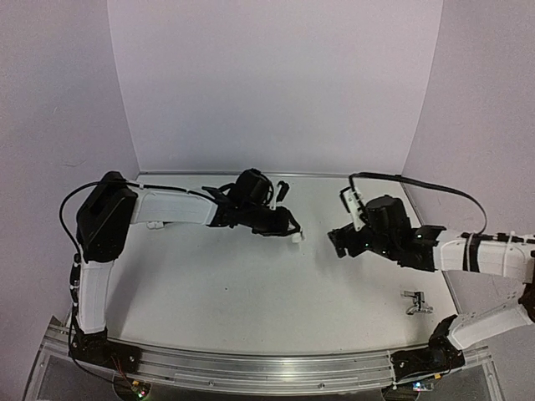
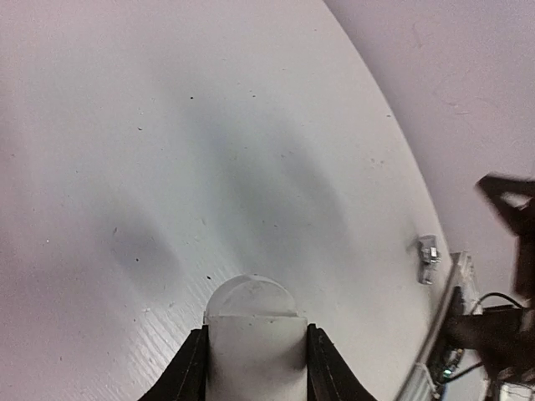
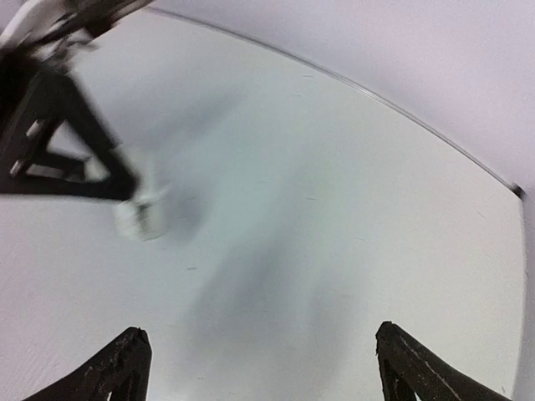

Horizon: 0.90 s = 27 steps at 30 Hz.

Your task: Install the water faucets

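Plainly, the silver faucet [image 1: 415,302] lies loose on the white table [image 1: 251,284] at about four o'clock from its centre, near the right arm's base. Neither arm touches it, and I cannot make out the dark one. It looks like hard, glossy metal with a small lever, likely slippery. The left gripper [image 1: 292,232], near centre, pinches a matte white plastic cylinder [image 2: 255,326] with a domed end, probably holding it out as the mount. At three o'clock of it, the right gripper [image 3: 263,368] hangs spread wide and empty, seemingly free to fetch the faucet.
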{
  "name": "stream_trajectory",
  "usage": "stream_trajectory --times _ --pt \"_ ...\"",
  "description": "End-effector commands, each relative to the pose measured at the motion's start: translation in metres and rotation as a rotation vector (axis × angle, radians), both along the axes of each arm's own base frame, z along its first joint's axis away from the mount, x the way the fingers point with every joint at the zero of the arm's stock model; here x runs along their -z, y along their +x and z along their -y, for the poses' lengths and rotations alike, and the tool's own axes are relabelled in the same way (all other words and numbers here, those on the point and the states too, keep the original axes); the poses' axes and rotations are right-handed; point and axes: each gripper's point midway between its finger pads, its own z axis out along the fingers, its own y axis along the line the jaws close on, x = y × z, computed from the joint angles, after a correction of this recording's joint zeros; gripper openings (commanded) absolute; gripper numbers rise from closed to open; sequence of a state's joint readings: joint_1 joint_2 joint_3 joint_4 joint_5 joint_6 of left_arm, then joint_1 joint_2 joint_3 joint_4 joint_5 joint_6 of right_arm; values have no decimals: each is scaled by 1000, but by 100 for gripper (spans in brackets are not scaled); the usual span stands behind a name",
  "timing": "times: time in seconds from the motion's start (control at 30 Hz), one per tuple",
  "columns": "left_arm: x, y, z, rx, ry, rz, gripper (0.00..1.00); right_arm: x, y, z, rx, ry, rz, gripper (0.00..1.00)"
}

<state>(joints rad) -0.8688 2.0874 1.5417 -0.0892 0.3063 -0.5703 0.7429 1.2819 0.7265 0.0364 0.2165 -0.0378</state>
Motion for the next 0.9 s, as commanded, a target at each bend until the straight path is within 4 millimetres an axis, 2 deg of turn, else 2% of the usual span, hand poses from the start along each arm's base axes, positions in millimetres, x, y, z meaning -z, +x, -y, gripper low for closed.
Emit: stream_trajectory --times 0.0,0.07,0.13,0.27,0.37,0.47,0.63,0.73,0.87 --pt "10 0 29 -6 188 264 0 -35 11 129 534 83 79 98" --pt "11 -9 44 17 235 347 0 -36 7 168 656 124 54 98" --pt "17 -20 59 55 265 402 0 -30 4 194 725 162 10 98" --pt "34 -40 83 119 331 475 0 -14 2 214 796 162 -80 98" --pt "50 -48 93 145 378 501 2 4 7 213 804 181 -186 98" --pt "59 -51 95 162 381 485 6 8 12 203 770 241 -254 98" --pt "60 -53 96 173 378 480 21 14 15 200 767 213 -341 98" --pt "56 -57 96 188 367 470 37 27 8 198 800 208 -449 98" --pt "40 -62 97 197 331 461 58 45 -9 198 845 227 -594 98"
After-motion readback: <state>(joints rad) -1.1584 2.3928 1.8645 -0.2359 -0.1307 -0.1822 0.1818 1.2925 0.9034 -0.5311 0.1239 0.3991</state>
